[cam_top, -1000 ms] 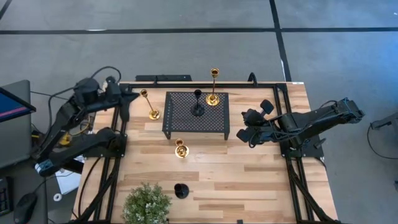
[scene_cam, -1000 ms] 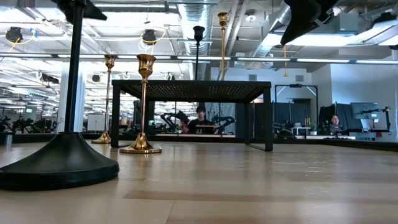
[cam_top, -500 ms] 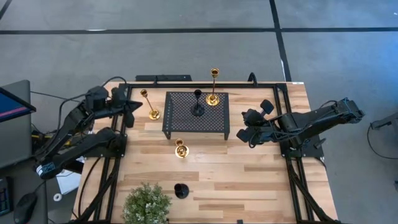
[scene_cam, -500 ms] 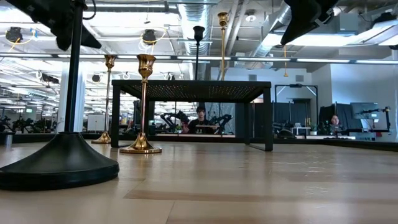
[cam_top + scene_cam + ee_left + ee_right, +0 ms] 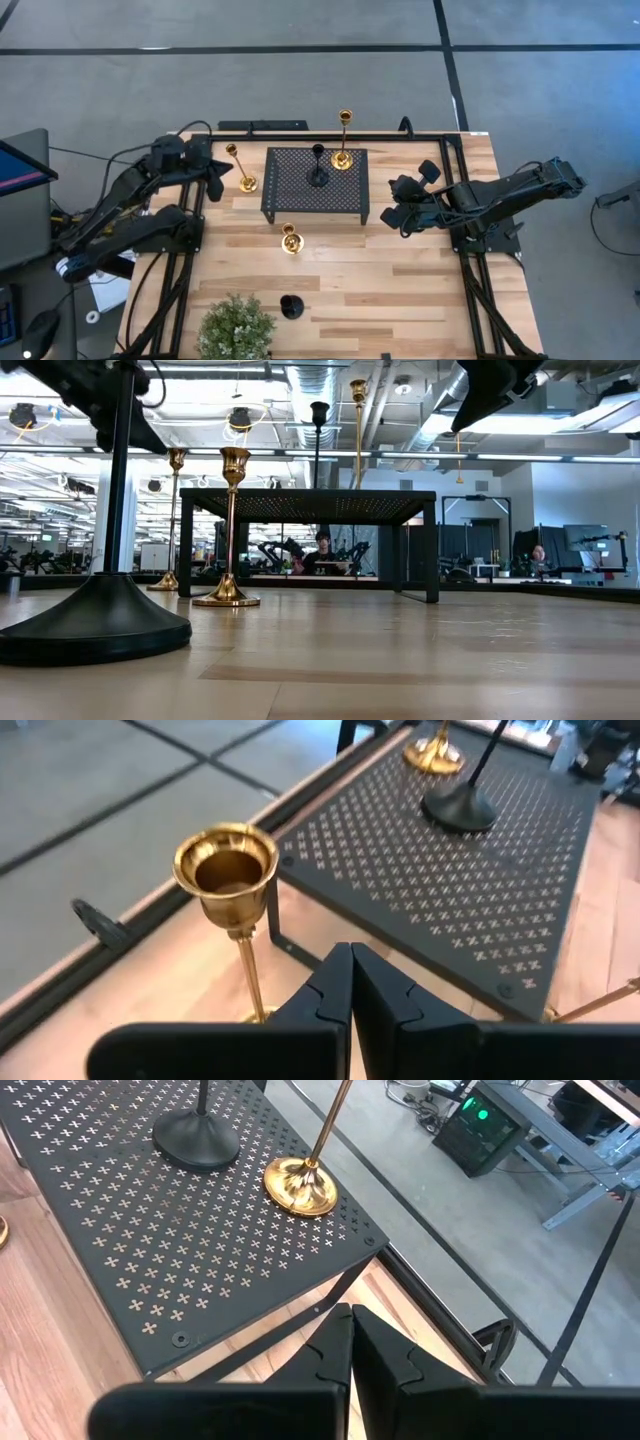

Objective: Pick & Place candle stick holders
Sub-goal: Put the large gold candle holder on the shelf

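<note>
A black perforated stand [image 5: 315, 183] carries a black candle stick holder [image 5: 318, 170] and a tall gold one [image 5: 343, 150], both upright on their round bases. Another tall gold holder [image 5: 241, 170] stands on the table left of the stand; its cup [image 5: 227, 870] shows just ahead of my left gripper [image 5: 350, 975], which is shut, holds nothing and hovers beside it [image 5: 222, 170]. A short gold holder [image 5: 290, 240] stands in front of the stand, and a black one [image 5: 291, 305] stands near the front edge. My right gripper [image 5: 392, 205] hangs shut right of the stand.
A green potted plant [image 5: 237, 328] sits at the front left corner. Bare wood lies in front of the stand and to its right, under my right arm. In the low view the near black holder [image 5: 100, 610] fills the left foreground. People sit in the room behind.
My left gripper has come down beside the tall gold holder left of the stand, rolling a little as it went. It stays shut. The holders stand where they were.
</note>
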Tool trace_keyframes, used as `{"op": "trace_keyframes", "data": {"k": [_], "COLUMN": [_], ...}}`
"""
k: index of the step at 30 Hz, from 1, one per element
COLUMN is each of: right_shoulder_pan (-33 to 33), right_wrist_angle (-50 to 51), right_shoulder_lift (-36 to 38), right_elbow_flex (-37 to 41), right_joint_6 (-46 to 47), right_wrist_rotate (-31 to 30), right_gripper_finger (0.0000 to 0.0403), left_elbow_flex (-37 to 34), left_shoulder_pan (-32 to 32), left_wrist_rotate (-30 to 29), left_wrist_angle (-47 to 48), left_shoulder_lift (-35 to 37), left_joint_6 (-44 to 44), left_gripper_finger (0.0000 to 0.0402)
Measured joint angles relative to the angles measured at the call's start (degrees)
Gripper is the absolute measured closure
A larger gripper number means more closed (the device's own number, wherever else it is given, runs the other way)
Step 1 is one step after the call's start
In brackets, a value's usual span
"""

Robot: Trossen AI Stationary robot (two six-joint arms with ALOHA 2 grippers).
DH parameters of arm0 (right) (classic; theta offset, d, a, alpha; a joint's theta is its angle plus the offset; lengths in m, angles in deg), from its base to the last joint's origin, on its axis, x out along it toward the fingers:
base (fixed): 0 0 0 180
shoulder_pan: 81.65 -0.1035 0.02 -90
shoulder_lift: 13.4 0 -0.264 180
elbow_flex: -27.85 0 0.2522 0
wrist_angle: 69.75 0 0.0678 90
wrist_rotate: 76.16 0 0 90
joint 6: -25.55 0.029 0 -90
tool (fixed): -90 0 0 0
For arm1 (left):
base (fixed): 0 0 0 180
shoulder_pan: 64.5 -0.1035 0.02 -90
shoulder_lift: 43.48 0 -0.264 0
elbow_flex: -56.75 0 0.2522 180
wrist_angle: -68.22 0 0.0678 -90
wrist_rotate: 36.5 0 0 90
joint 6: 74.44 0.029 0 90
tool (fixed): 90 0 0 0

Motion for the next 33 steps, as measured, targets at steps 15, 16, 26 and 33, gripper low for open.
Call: {"op": "trace_keyframes", "data": {"k": [15,16,26,33], "right_shoulder_pan": [0.04,0.04,0.04,-0.06], "right_wrist_angle": [0.52,0.52,0.55,0.61], "right_shoulder_lift": [0.00,0.00,0.00,0.00], "right_elbow_flex": [0.00,0.00,0.00,0.00], "right_joint_6": [0.00,0.00,0.02,0.92], "right_wrist_rotate": [0.03,0.04,0.02,0.15], "right_gripper_finger": [0.0403,0.0403,0.0403,0.0403], "left_elbow_flex": [5.76,6.42,8.02,8.07], "left_shoulder_pan": [0.00,0.00,0.02,0.07], "left_wrist_rotate": [0.39,-0.10,-3.93,-2.70], "left_wrist_angle": [1.66,3.02,14.68,17.29], "left_shoulder_lift": [-4.09,-4.24,-5.25,-5.19], "left_joint_6": [-0.56,-1.00,-8.64,-8.81], "left_gripper_finger": [0.0398,0.0398,0.0398,0.0398]}}
